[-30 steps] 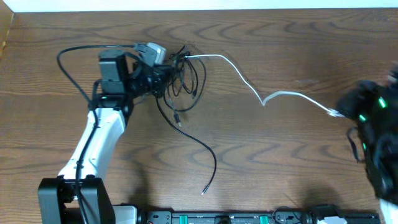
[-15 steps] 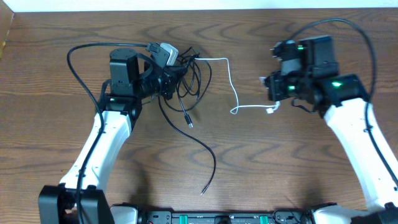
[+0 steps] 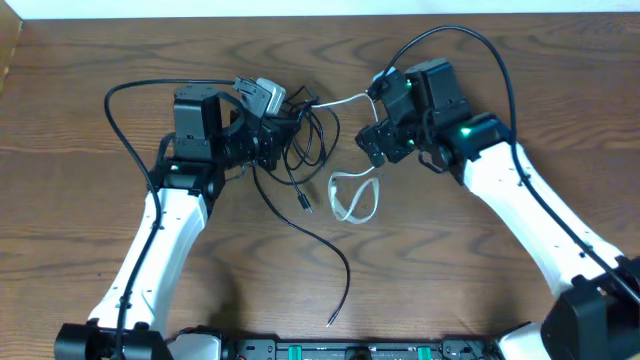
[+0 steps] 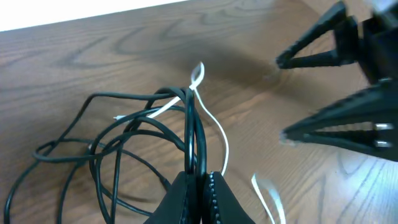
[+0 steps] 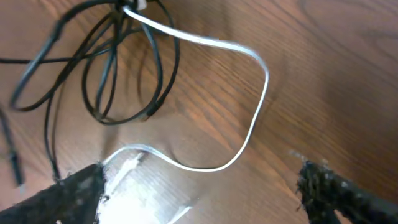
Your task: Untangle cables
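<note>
A knot of black cables (image 3: 310, 135) is seen on the wooden table (image 3: 480, 280), left of centre and towards the far edge. It is gripped at its left side by the left gripper (image 3: 272, 140). In the left wrist view its fingers (image 4: 214, 199) are pressed together on several black strands that rise straight up out of the pinch. The other loops fan out to the left over the wood.

One black strand is laid out from the knot towards the near edge and ends in a small plug (image 3: 329, 318). A shorter one ends in a plug (image 3: 303, 203) just below the knot.

The white cable (image 3: 355, 205) is led out of the top of the knot towards the right gripper (image 3: 372, 140), and a flat loop of it lies on the table just below that gripper. The right fingers (image 5: 81, 186) are held wide apart above the wood (nothing is clamped between them), with the white cable curving across the gap beneath.
</note>
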Tool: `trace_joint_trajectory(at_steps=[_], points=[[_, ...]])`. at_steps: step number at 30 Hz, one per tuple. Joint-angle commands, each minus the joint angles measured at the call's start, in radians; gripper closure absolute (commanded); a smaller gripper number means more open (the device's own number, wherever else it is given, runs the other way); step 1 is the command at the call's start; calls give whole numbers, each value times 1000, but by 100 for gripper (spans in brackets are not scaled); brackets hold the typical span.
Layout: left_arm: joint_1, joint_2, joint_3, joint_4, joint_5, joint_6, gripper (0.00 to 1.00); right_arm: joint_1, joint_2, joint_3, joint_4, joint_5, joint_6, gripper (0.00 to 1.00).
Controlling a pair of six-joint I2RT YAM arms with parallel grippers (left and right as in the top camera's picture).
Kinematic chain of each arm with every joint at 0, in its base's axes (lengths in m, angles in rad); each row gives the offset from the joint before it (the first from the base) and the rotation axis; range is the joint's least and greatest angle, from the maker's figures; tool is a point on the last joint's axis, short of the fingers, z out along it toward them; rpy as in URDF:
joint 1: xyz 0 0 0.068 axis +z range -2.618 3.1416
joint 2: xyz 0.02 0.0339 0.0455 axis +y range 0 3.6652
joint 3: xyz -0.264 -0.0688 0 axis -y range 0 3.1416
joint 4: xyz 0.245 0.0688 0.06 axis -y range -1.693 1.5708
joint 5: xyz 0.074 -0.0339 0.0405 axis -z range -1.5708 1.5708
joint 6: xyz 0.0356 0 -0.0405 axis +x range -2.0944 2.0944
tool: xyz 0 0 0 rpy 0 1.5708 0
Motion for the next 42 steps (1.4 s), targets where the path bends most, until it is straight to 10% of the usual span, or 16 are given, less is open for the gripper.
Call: trace_joint_trajectory(at_steps=[1,16,31,42], points=[[-3,-27,2,-35,16,-2,93,3,42,9,27,24,-32,3],[-3,-45,2,-75,16,-2,93,4,168,8,179,40,-109,2],[-3,-51,2,-69,-74,-2,93,4,309,8,201,290,555,11],[-3,-51,2,-69,-73,-2,93,10,395,8,356,163,440,9]])
